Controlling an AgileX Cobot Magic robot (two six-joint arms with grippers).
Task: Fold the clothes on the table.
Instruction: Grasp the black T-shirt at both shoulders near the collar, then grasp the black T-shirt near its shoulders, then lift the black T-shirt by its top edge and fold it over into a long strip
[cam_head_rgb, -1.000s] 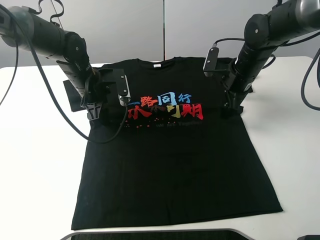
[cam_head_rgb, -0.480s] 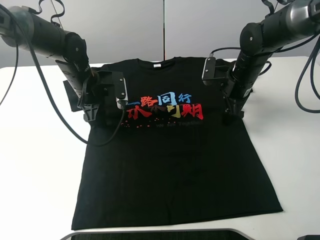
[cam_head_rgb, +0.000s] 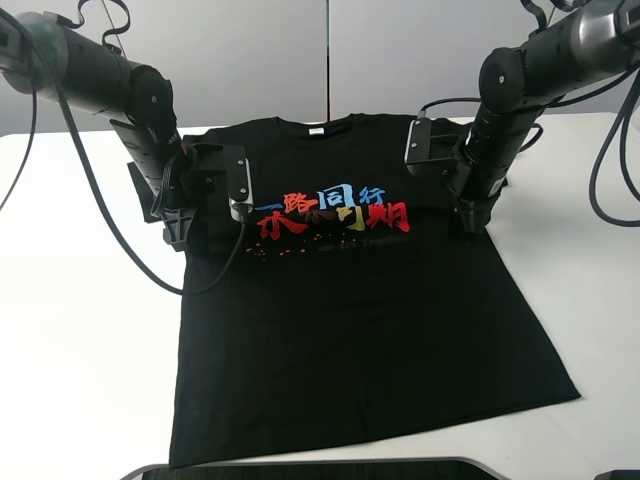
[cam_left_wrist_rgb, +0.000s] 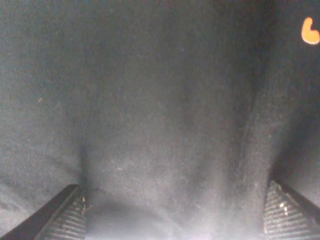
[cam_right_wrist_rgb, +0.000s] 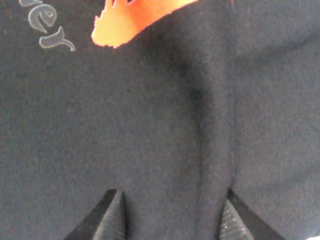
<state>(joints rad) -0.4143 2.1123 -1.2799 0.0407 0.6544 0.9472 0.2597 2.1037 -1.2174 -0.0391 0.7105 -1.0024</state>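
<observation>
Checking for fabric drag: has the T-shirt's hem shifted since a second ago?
Yes. The T-shirt hem swung right across the table; its right corner sits farther from the front edge.

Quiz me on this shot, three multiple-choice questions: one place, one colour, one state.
1. Where is the white neck label? A: at the collar. B: at the hem. C: on a sleeve.
2. What colour is the T-shirt? A: white. B: green. C: black.
3. How does the T-shirt lie on the table? A: balled up. B: spread out, print up. C: folded in half.
Answers: 1 A, it sits inside the neckline; 2 C, black cloth surrounds the coloured print; 3 B, hem, sides and print all show.
</observation>
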